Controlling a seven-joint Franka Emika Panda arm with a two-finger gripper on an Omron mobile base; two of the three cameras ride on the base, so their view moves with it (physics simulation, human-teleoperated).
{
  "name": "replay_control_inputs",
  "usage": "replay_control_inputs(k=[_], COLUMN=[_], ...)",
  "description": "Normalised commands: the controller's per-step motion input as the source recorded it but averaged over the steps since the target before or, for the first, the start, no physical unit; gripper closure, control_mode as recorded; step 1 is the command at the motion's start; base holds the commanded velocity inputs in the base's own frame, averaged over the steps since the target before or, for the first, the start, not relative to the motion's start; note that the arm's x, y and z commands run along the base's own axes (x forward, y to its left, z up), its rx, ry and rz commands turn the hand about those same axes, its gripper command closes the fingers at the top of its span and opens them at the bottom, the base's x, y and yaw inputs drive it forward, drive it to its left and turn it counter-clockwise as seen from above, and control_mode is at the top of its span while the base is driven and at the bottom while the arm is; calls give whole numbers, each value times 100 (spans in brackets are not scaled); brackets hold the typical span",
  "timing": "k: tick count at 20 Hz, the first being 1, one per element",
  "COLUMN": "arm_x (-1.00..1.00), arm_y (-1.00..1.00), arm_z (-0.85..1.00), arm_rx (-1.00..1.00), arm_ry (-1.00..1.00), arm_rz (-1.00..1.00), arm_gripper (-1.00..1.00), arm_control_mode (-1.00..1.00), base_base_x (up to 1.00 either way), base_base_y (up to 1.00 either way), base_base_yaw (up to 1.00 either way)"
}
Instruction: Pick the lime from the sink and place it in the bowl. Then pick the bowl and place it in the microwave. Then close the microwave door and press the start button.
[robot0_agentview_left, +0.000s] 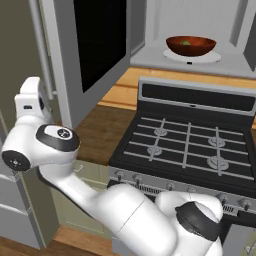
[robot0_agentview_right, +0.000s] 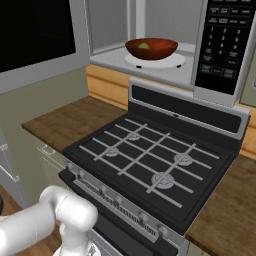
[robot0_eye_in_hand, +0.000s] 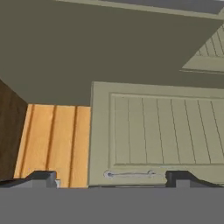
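We see a glossy reddish-brown shallow bowl holding a small yellow-green lime, on a round white turntable inside the pale-grey microwave. Its silver-framed door has a black glass window. The black gas stove carries grey grates; the wooden counter is brown, and the ribbed cabinet door grey-green.

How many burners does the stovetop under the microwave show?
4. On the stove: back left, front left, back right, front right. None looks hidden.
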Motion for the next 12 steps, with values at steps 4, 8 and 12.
replay_control_inputs(k=[4,8,12], arm_x=[-18,0,-3], arm_y=[-59,-81,-80], arm_z=[57,33,25], arm_rx=[13,18,19], arm_ry=[-29,-21,-17], arm_rz=[0,0,0], arm_gripper=[-100,-100,-100], arm_control_mode=[-100,-100,-100], base_base_x=[0,0,0], base_base_y=[0,0,0], base_base_yaw=[0,0,0])
